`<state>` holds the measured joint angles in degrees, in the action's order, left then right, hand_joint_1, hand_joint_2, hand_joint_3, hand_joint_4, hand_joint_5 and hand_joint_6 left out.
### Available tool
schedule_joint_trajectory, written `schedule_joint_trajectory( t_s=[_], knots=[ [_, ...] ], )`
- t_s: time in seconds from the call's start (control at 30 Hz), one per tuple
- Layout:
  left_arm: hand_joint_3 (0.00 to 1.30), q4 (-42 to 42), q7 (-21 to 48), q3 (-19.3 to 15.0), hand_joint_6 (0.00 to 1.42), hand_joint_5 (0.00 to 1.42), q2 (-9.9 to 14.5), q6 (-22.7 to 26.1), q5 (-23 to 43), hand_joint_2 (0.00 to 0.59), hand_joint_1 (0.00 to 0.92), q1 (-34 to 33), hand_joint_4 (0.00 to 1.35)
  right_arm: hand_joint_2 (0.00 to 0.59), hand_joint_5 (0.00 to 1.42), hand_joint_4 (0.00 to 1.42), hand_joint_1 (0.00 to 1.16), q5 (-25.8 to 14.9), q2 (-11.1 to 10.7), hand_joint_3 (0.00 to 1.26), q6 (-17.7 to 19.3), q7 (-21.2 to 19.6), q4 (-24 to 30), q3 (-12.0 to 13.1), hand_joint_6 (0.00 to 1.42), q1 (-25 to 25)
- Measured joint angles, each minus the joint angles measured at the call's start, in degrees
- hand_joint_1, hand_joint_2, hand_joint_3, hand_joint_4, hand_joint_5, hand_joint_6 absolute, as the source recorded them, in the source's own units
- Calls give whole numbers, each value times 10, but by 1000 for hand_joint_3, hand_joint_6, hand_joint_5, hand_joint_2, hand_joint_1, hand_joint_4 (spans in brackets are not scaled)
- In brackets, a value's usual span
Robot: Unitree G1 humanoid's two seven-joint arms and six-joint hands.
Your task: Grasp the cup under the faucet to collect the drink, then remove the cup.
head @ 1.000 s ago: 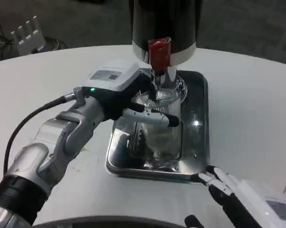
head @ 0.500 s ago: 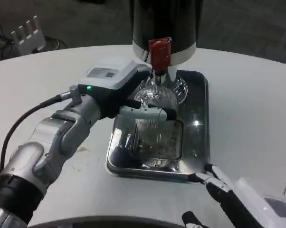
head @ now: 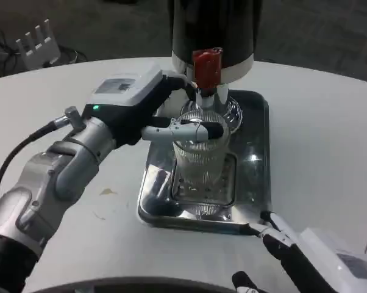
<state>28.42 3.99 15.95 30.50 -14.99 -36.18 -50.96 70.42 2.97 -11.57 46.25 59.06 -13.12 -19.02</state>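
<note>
My left hand (head: 144, 107) wraps the ribbed cup (head: 200, 149) beneath the red faucet (head: 206, 67), over the tray (head: 256, 183). A slack hold might tip it. My right hand (head: 293, 253) waits nearby, fingers spread.

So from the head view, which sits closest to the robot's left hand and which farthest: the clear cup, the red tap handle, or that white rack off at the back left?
From the left hand:
1. Cup, held in its fingers, over the tray.
2. Red tap handle, just above the cup.
3. White rack, far back left, past the table edge.
</note>
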Motion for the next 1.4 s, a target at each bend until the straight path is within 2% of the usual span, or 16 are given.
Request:
schedule_joint_trajectory(
  t_s=[0.17, 0.37, 0.4, 0.43, 0.53, 0.57, 0.63, 0.77, 0.83, 1.0, 1.1, 1.27, 1.4],
  knots=[
    [187, -48, 19, -20, 679, 283, 15, 2, 21, 0, 0, 22, 97, 479, 73, 0, 365, 1, -1, 168, 0, 1, 0, -6, 162, 3],
    [316, -136, 37, -78, 790, 451, 31, 2, 74, 24, 0, 85, 335, 479, 73, 0, 367, 2, -1, 173, -2, 1, 0, -11, 162, 5],
    [335, -163, 40, -108, 784, 467, 32, 1, 110, 31, 0, 106, 359, 479, 65, 1, 368, 3, -2, 174, 0, 1, 0, -12, 151, 6],
    [357, -167, 40, -113, 786, 480, 33, 1, 113, 41, 0, 107, 380, 479, 62, 1, 369, 4, -2, 174, 1, 1, 0, -12, 136, 6],
    [406, -209, 50, -164, 800, 542, 34, -1, 181, 68, 0, 126, 445, 479, 57, 1, 369, 6, -2, 175, 4, 1, 0, -17, 131, 9],
    [417, -213, 52, -170, 810, 546, 34, -3, 190, 74, 0, 127, 458, 479, 55, 1, 369, 6, -2, 175, 4, 1, 0, -17, 131, 9],
    [424, -230, 71, -196, 831, 562, 34, -4, 248, 86, 0, 129, 474, 479, 54, 1, 369, 9, -2, 175, 5, 1, 0, -19, 130, 10],
    [404, -239, 113, -218, 822, 547, 33, 8, 324, 95, 0, 117, 449, 479, 52, 1, 370, 15, -2, 175, 8, 1, 0, -23, 125, 12],
    [381, -238, 129, -221, 773, 510, 33, 19, 346, 92, 0, 103, 412, 479, 51, 1, 370, 16, -2, 175, 10, 1, 0, -24, 122, 12],
    [295, -216, 184, -218, 528, 361, 32, 51, 383, 91, 0, 42, 287, 479, 51, 1, 370, 19, -2, 176, 17, -1, 0, -24, 117, 12],
    [263, -191, 225, -204, 438, 307, 27, 65, 395, 98, 0, 4, 241, 479, 50, 1, 370, 20, -2, 177, 22, -4, 0, -23, 115, 11],
    [237, -154, 279, -182, 372, 274, 13, 83, 407, 120, 0, -42, 199, 479, 50, 1, 370, 19, -1, 177, 27, -12, 0, -13, 115, 6],
    [242, -132, 317, -167, 392, 285, 1, 90, 420, 124, 0, -59, 210, 479, 50, 6, 370, 18, -1, 177, 32, -13, 0, -9, 118, 3]
  ],
)
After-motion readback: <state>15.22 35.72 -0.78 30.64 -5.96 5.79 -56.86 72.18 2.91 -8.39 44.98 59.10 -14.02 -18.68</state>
